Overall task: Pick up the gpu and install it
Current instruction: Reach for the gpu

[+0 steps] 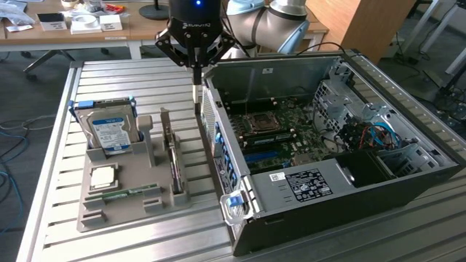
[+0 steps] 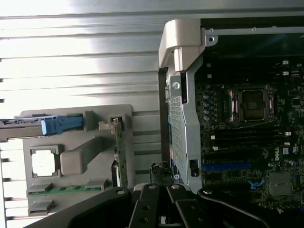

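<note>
Jaws: pressed together, with nothing clamped between them. Your black gripper point(image 1: 195, 73) hangs pointing straight down over the ribbed aluminium table point(image 1: 117, 76).

Task item: the gpu point(image 1: 174, 164), a thin green card standing on its edge with a silver metal end bracket, sits in its slot in the grey moulded parts tray point(image 1: 109, 213). It lies below the jaws and slightly to the exterior view's left of them. It is apart from the jaws and not lifted.

Farther from the jaws on that same side:
- The boxy hard drive point(image 1: 111, 128), with a blue-white label, stands upright in a blue carrier.
- The square silver processor chip point(image 1: 102, 177) lies flat in its pocket.
- The narrow green memory stick point(image 1: 131, 192) lies just beside the chip.

On the other side of the jaws, the black tower computer case point(image 1: 350, 191) lies on its side with the panel off. Its green motherboard point(image 1: 284, 123) is exposed inside.

The case's perforated rear wall is the surface nearest the jaws. The fingertips appear to end just beside its top edge. You cannot tell from either view whether they touch it.
</note>
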Motion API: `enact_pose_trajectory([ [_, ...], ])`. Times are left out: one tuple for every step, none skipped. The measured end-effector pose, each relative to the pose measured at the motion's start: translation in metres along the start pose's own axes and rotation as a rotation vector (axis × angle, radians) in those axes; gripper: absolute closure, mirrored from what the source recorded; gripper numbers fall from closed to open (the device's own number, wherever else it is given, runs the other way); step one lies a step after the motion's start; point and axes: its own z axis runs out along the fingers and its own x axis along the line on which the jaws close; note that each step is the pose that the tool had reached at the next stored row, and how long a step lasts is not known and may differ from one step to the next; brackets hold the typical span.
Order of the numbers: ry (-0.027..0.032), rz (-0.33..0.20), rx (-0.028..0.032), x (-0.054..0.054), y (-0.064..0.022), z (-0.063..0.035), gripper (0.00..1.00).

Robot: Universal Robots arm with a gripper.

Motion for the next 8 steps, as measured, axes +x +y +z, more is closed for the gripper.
enact_pose_trajectory([
  [0.0000, 0.000, 0.0000, 0.0006, 0.0000, 0.0000, 0.89],
  [0.0000, 0.000, 0.0000, 0.0012, -0.0001, 0.0000, 0.89],
  [0.0000, 0.000, 0.0000, 0.0018, -0.0001, 0.0000, 0.89],
  [0.0000, 0.000, 0.0000, 0.0025, -0.0002, 0.0000, 0.89],
  [0.0000, 0.000, 0.0000, 0.0030, -0.0002, 0.0000, 0.89],
  [0.0000, 0.000, -0.0001, 0.0035, -0.0002, 0.0000, 0.89],
  [-0.0001, 0.000, -0.0001, 0.0040, -0.0003, 0.0000, 0.89],
  [0.0000, 0.000, 0.0000, 0.0044, -0.0003, -0.0001, 0.89],
])
